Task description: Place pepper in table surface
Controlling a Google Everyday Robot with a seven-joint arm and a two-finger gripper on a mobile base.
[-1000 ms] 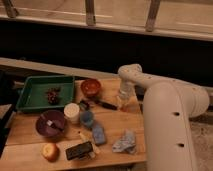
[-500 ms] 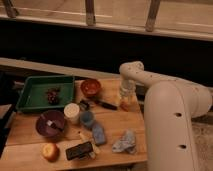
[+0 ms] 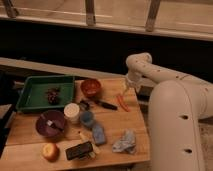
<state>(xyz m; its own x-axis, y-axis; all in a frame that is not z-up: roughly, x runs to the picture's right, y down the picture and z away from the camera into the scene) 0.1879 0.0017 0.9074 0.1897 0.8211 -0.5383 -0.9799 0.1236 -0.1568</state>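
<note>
The small slender orange-red pepper (image 3: 122,102) is seen lying flat on the light tan wooden plank tabletop (image 3: 117,125), near its right edge, at about 3 o'clock from the round orange-red bowl (image 3: 90,87). The white arm's gripper (image 3: 129,85) is held just above the pepper, at roughly 1 o'clock from it, apart from it; the fingers are partly open.

A dark-handled utensil (image 3: 102,104) is laid between the bowl and the pepper. A green rectangular tray (image 3: 35,91) is set at the tabletop's 10 o'clock corner, with a dark reddish cluster (image 3: 52,94) inside it. Below the tray, a purple round bowl (image 3: 51,123) is placed beside a white cylindrical cup (image 3: 72,112). A blue rounded item (image 3: 87,119) and a blue flat piece (image 3: 98,134) are found near the centre. Towards 6 o'clock, a yellowish round fruit (image 3: 50,151), a dark rectangular packet (image 3: 80,150) and a crumpled grey-blue cloth (image 3: 125,141) are arranged along the front edge.
</note>
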